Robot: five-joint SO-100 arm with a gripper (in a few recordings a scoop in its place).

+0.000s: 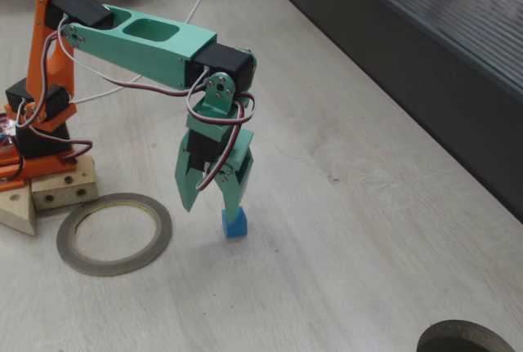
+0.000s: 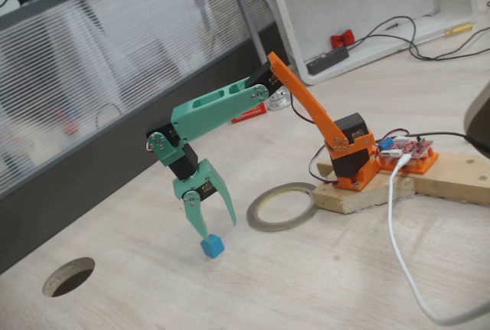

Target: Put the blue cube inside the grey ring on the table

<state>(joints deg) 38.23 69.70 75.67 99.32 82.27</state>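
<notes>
In a fixed view, my tool (image 1: 214, 198) hangs spread apart, one fingertip touching the top of the blue cube (image 1: 234, 224), which sits square on the tabletop (image 1: 351, 238) with no long axis. The grey ring (image 1: 114, 233) lies flat, near its left.

In another fixed view, the cube (image 2: 212, 246) rests left of the ring (image 2: 282, 207), apart, with open tabletop around it and a round hole (image 2: 69, 276) well off.

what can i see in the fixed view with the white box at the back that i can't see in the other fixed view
Only there: a white box behind the arm, a red circuit board on the wooden base, and a round hole whole in the table. Only the other fixed view: a dark round thing at the bottom edge. Both share the open gripper over the blue cube, with the grey ring lying apart.
</notes>
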